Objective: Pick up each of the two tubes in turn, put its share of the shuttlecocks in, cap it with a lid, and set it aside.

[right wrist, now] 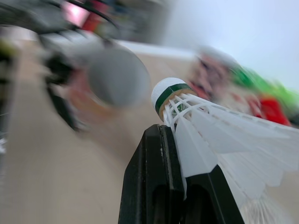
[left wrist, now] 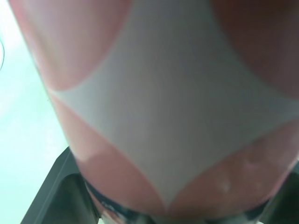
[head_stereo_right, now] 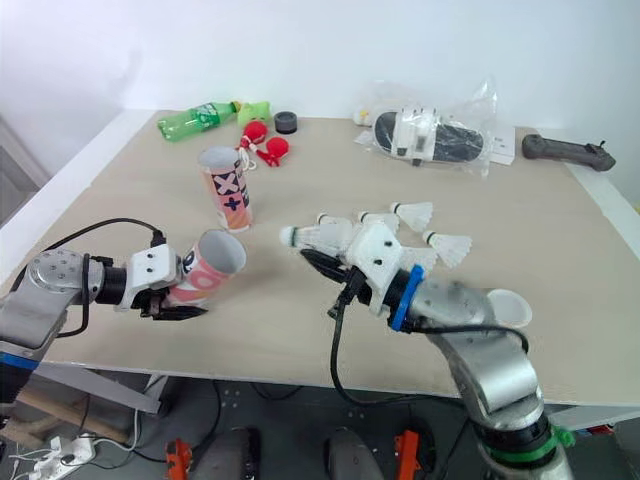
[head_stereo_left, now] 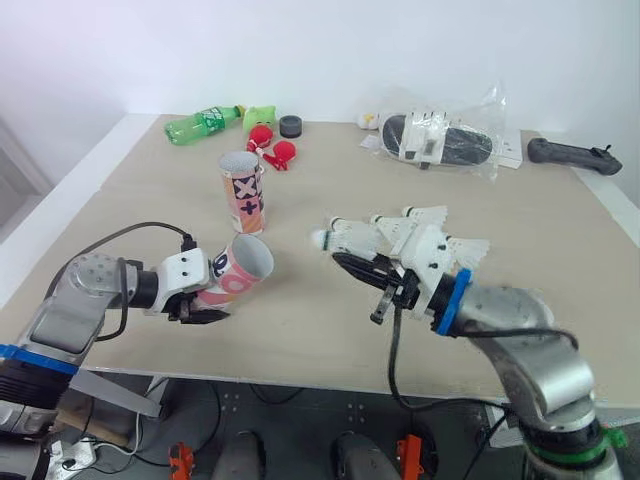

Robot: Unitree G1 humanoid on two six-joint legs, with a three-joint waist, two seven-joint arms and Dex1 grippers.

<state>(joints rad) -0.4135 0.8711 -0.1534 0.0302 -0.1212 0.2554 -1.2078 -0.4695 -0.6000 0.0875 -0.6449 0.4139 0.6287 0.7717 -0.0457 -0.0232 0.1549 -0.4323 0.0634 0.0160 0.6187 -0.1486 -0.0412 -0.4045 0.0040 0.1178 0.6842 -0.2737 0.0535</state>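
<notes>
My left gripper is shut on a pink-and-white tube, holding it tilted just above the table with its open mouth facing right. The tube's wall sits right against the left wrist camera. My right gripper is shut on a white shuttlecock, whose cork points left at the tube's mouth, a short gap away. In the right wrist view the shuttlecock lies against the black fingers. A second tube stands upright behind. Loose shuttlecocks lie beside my right wrist.
A white lid lies near the table's front right, behind my right arm. At the back are a black lid, a green bottle, red toys, a plastic bag and a black handle.
</notes>
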